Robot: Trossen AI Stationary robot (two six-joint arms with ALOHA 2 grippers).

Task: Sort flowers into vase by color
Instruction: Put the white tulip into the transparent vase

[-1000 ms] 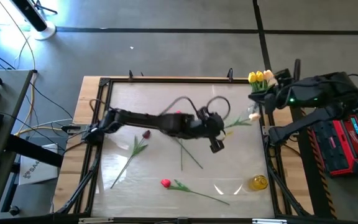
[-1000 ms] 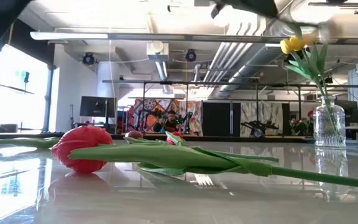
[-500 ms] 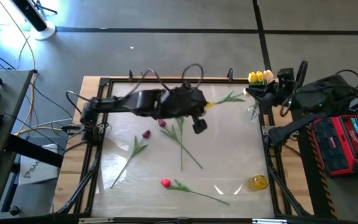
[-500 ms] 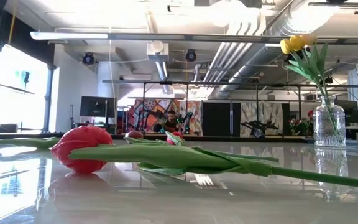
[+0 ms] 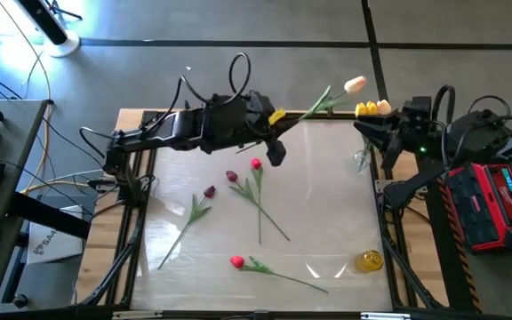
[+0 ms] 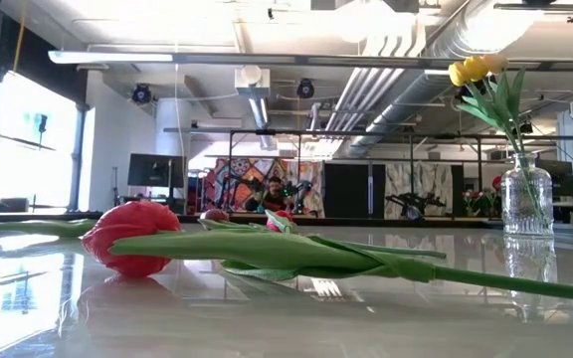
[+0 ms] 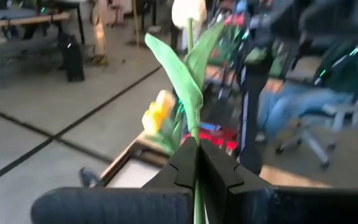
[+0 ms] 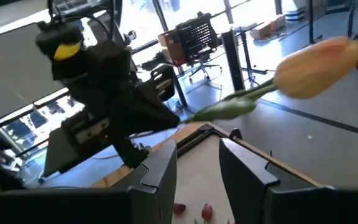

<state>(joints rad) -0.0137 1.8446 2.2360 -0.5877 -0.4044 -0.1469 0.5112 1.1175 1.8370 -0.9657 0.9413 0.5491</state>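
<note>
Peach tulip (image 5: 355, 84) clamped midway along its thin stem by left gripper (image 7: 197, 163), head well ahead of jaws; light, whippy, slippery-looking, best held mid-stem under leaves; right gripper (image 8: 197, 163) jaws apart, empty, beside glass vase (image 5: 363, 158).

A clear glass vase (image 6: 526, 197) stands on the glossy, mirror-smooth table (image 6: 267, 318).

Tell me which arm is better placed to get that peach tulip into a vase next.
The left. Its claw is already shut on the peach tulip's stem, held aloft near the table's far edge. The right claw is open and empty beside the vase of yellow tulips.
</note>
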